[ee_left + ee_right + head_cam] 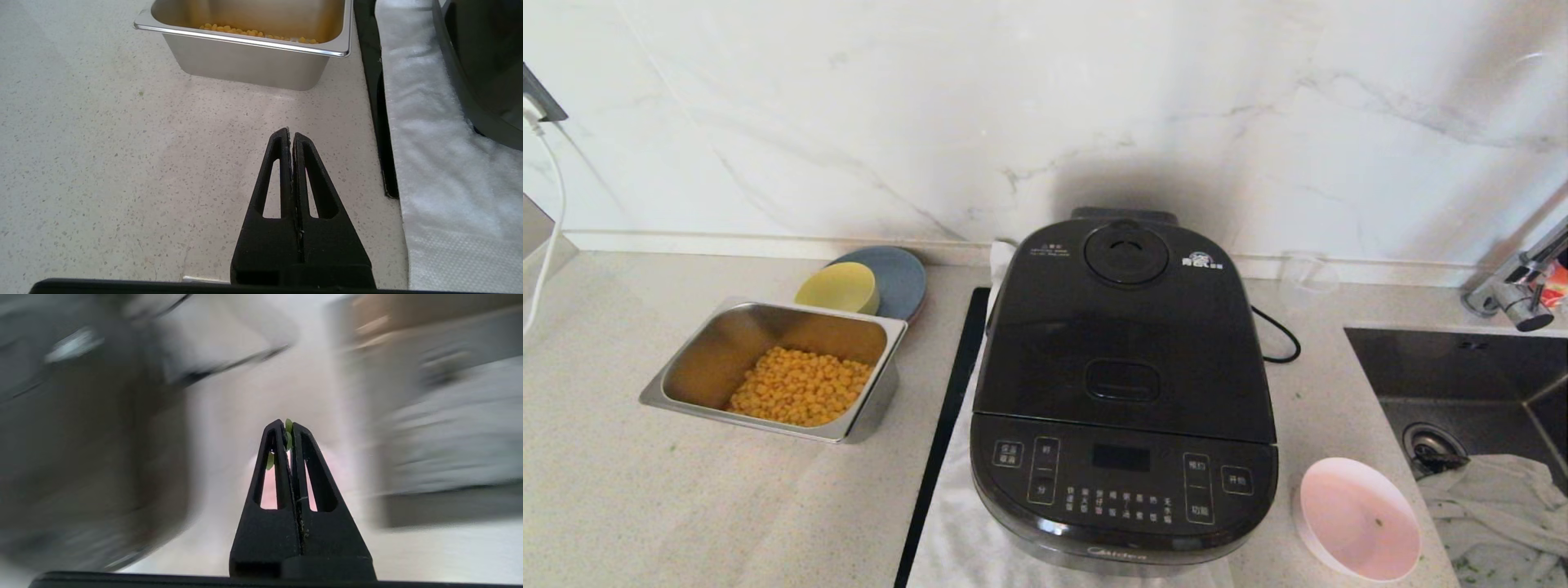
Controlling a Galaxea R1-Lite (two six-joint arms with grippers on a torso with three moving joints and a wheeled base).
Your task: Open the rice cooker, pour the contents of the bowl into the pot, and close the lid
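Midea rice cooker (1123,392) sitting mid-counter on white towel (956,523), lid (1125,327) lying shut.

Pink bowl (1357,520) resting at cooker's 4 o'clock, nearly emptied, few green flecks clinging; pour judged done.

Right gripper (289,426) showing jaws together, green bits (288,433) sticking at tips.

Left gripper (289,134) hanging parked over counter, jaws together, facing steel tray (768,408) holding corn kernels (800,396) at cooker's 9 o'clock.

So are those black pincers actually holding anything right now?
No. The left gripper is shut on nothing above the counter. The right gripper is shut too, with only green bits stuck at its tips.
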